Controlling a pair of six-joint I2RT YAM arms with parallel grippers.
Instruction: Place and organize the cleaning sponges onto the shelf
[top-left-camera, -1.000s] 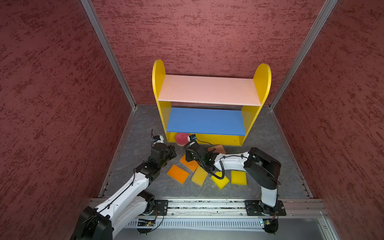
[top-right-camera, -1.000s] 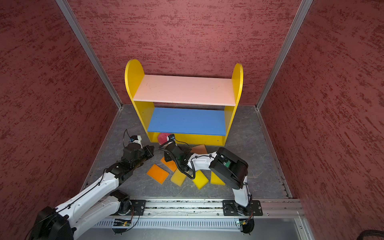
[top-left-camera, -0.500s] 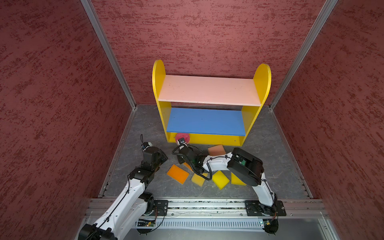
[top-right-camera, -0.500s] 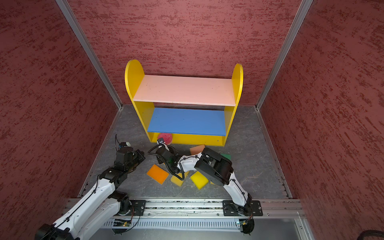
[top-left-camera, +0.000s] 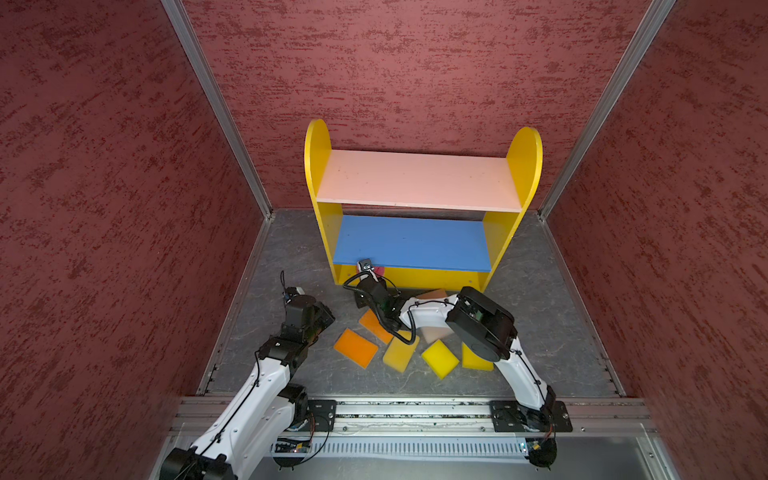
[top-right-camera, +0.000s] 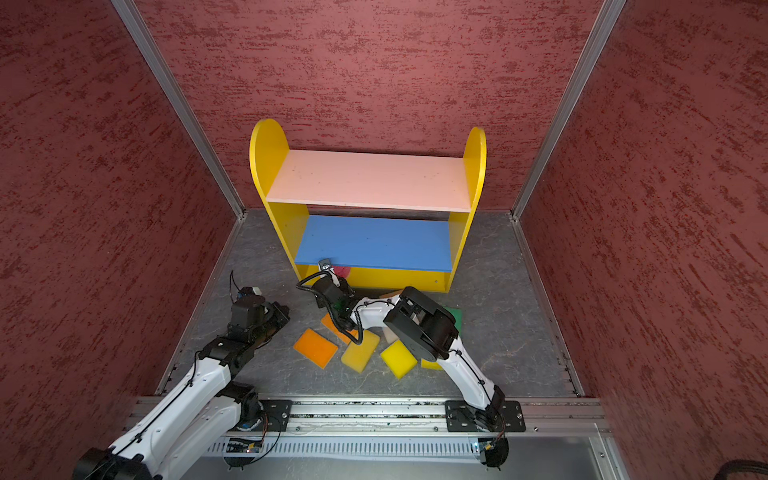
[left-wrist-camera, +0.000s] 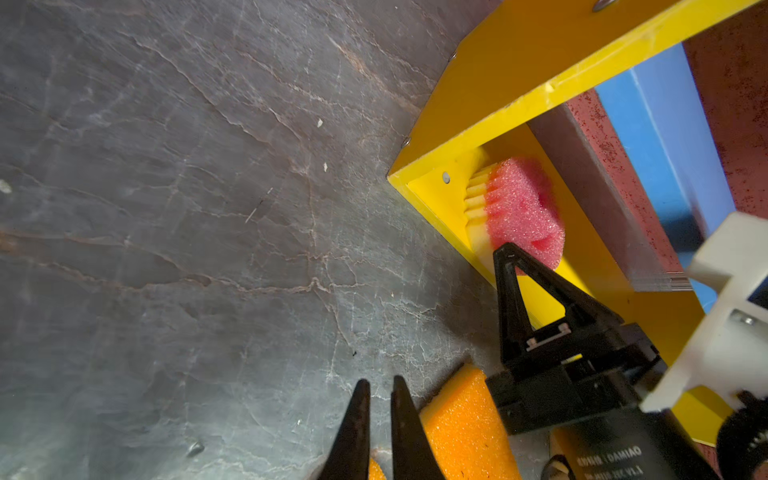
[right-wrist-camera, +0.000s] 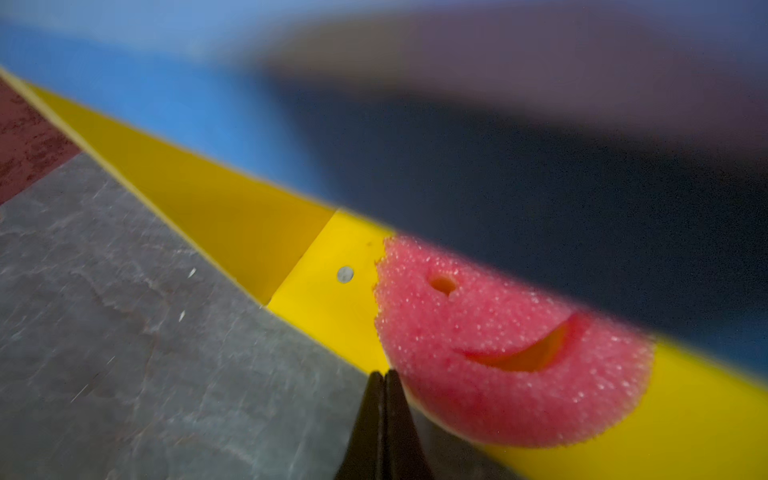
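One sponge of the nine is on the shelf (top-left-camera: 318, 174) so far; the others lie scattered on the floor (top-left-camera: 291, 257) in front of it.

Farthest left, the left gripper (left-wrist-camera: 381, 380) hangs low over the floor with its jaws a narrow slit apart and nothing between them. I judge it is keeping clear so that the other arm has the shelf's corner to itself. Near it lie an orange sponge (top-left-camera: 356, 347) and a second orange sponge (top-left-camera: 374, 325), the latter partly under the right arm's cable.

Next, the right gripper (right-wrist-camera: 382, 376) reaches across to the left end of the bottom tier. Its jaws are pressed together and grip nothing, and the closed tip meets the rim of the round pink sponge (right-wrist-camera: 498, 353). That sponge rests on the yellow base under the blue board (top-left-camera: 407, 243), close to the left side panel, and its near edge seems to reach the base's front lip. Whether it lies flat or tipped I cannot tell. The gap under the blue board is low, so closed jaws likely serve as a blunt pusher to nudge the sponge deeper.

Further right, the dull yellow sponge (top-left-camera: 399, 351), bright yellow sponge (top-left-camera: 440, 358), off-white sponge (top-left-camera: 436, 332), peach sponge (top-left-camera: 432, 295), a third yellow sponge (top-left-camera: 476, 362) half hidden by the arm, and the green sponge (top-right-camera: 455, 312) wait on the floor. The pink board (top-left-camera: 415, 178) is bare.
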